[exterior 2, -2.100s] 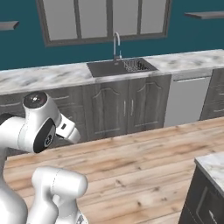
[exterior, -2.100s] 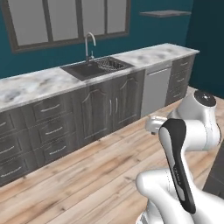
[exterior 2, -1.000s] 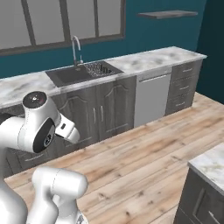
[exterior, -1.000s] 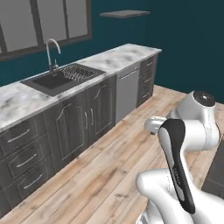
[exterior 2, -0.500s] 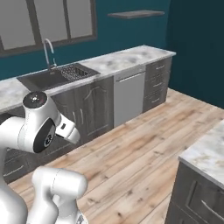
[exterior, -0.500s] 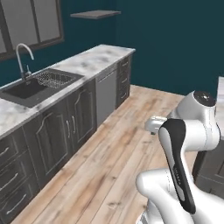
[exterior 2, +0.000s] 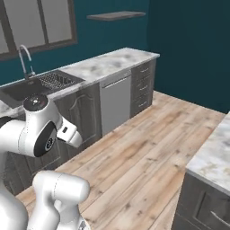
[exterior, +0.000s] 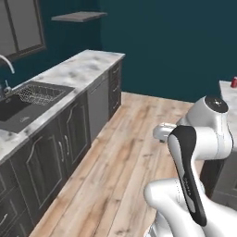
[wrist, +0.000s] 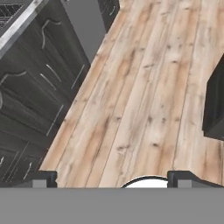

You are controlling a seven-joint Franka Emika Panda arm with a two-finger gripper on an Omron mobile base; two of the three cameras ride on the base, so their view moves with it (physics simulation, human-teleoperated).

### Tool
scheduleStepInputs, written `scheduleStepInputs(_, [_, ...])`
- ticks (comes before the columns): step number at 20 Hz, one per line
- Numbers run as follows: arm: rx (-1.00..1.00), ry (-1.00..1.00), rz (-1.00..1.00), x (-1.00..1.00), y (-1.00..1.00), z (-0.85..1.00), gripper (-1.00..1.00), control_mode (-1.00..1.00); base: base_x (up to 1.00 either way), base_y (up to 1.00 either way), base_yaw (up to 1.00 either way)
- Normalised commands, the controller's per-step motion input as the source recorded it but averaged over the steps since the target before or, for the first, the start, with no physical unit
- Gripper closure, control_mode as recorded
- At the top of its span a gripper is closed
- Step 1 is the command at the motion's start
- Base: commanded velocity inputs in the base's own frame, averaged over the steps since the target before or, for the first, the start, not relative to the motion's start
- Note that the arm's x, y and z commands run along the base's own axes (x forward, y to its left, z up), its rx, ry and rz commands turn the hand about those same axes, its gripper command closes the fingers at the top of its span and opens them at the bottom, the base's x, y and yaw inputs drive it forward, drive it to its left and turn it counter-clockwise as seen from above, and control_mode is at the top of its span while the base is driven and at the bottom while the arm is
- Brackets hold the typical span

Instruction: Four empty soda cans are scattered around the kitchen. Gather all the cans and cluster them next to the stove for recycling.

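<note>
One red soda can [exterior: 234, 82] peeks in at the far right edge of the left base view, standing on a marble counter corner [exterior: 227, 92]. My arm is folded close above the base, well short of that can. In the hand view my gripper [wrist: 114, 179] looks down at bare wooden floor [wrist: 144, 87]. Its two dark fingertips [wrist: 41, 177] stand wide apart, open, with nothing between them. The stove is out of view.
A long marble counter with a sink [exterior: 28, 95] and a dishwasher [exterior: 98, 109] runs along the left wall. A marble-topped island [exterior 2: 215, 152] stands at the right. A wall shelf [exterior: 76, 16] hangs high up. Wooden floor [exterior 2: 148, 148] lies between the counters.
The whole scene has slid left as the base turned right. The sink counter moved toward the left edge, and the island corner with the red can came into view. Jaws stayed open.
</note>
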Motion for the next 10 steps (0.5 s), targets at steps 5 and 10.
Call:
scheduleStepInputs(5, [0.0, 0.0, 0.0, 0.0, 0.0, 0.0, -1.0, 1.0, 0.67, 0.21, -0.29])
scheduleStepInputs(10, [0.0, 0.0, 0.0, 0.0, 0.0, 0.0, -1.0, 1.0, 0.66, 0.22, -0.29])
